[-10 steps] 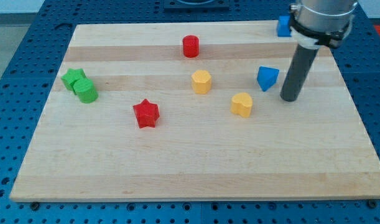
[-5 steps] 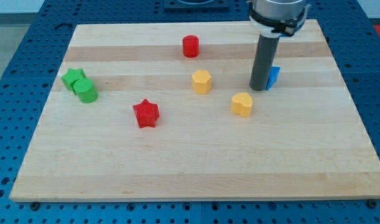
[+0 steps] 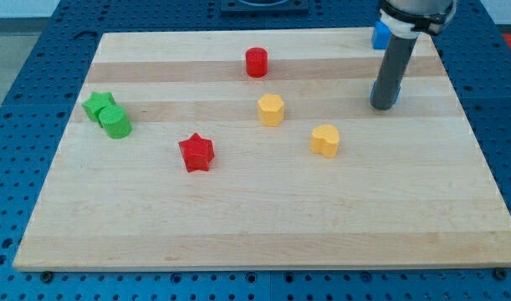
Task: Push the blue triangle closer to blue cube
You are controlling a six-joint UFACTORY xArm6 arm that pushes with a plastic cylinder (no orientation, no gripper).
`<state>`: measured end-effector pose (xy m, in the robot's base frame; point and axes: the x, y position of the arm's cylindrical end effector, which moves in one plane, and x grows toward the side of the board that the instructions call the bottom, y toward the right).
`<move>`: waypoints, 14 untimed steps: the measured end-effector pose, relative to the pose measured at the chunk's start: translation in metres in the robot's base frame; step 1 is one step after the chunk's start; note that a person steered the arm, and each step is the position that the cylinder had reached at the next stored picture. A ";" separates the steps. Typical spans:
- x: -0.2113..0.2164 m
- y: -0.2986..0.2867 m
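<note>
My tip (image 3: 383,106) sits on far right of board, no fingers on this rig so state n/a. Blue triangle (image 3: 395,94) mostly hidden behind rod, touching it. Blue cube (image 3: 380,34) at far edge. Best: push from near side, straight twd far, slow.

Single raised view, angled down over the whole wooden board (image 3: 263,217).
</note>
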<state>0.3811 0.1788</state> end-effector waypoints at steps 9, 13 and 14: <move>-0.069 0.048; -0.062 0.035; -0.062 0.030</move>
<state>0.3187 0.2087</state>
